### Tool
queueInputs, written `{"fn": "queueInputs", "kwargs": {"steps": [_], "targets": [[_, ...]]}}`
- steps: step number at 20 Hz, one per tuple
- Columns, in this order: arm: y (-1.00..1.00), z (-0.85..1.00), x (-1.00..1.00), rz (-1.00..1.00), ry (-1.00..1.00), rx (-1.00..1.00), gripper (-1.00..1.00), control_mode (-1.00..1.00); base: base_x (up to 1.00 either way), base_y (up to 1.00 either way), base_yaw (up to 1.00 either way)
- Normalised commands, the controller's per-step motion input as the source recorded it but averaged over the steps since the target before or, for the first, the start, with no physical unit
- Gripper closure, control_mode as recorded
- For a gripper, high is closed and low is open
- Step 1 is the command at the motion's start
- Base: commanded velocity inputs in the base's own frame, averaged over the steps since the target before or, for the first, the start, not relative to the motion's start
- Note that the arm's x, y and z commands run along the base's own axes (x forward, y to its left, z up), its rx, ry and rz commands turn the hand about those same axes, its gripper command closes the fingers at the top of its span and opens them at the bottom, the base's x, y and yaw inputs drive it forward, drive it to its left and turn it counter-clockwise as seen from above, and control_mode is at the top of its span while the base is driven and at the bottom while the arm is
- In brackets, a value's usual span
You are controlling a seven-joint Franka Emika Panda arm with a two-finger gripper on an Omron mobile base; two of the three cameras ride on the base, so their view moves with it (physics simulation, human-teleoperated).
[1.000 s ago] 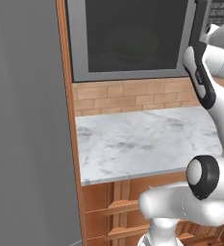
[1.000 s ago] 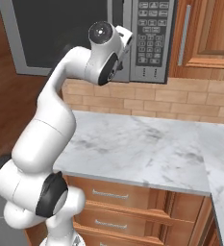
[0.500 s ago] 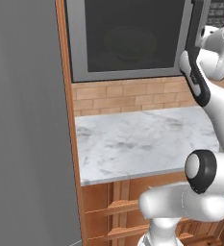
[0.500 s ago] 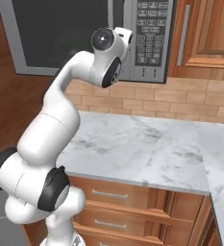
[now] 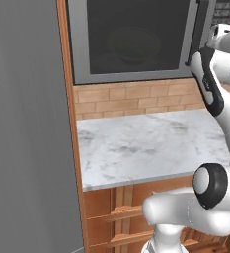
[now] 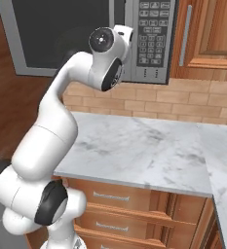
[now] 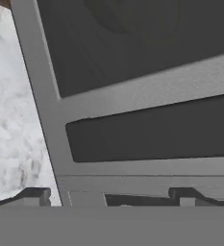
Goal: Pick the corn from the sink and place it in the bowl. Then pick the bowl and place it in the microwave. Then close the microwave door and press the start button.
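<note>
Jaws (image 7: 108, 194) stand wide apart, holding nothing, right up close to the shut microwave door (image 5: 131, 42). Bowl (image 5: 132, 45) shows dimly behind the dark glass, inside the microwave (image 6: 93, 39), above the marble bench (image 5: 151, 143).

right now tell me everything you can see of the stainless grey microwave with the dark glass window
The stainless grey microwave is built in above the brick backsplash and marble counter, beside a wooden panel. Its door looks shut: a grey frame around a large dark glass window, through which a faint round shape, perhaps the bowl, shows. A vertical dark bar handle runs down the door's right edge, and a black keypad panel with small buttons sits right of it. The open gripper is close up to the door frame; contact is unclear.
</note>
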Motion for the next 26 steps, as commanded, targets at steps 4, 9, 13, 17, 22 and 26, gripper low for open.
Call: {"fn": "queueInputs", "kwargs": {"steps": [4,9,13,17,22,26], "targets": [[-0.30,0.13,-1.00,0.03,-0.06,0.14,-1.00,-1.00,0.00,0.00,0.00],[-0.57,-0.51,-0.72,0.14,0.00,0.10,-1.00,-1.00,0.00,0.00,0.00],[-0.42,-0.15,0.02,0.18,-0.11,0.00,-1.00,-1.00,0.00,0.00,0.00],[-0.18,0.14,0.14,0.11,-0.18,0.00,-1.00,-1.00,0.00,0.00,0.00],[0.00,0.03,0.47,0.06,-0.20,0.00,-1.00,-1.00,0.00,0.00,0.00],[0.05,0.00,0.64,0.00,-0.04,-0.04,1.00,-1.00,0.00,0.00,0.00]]}}
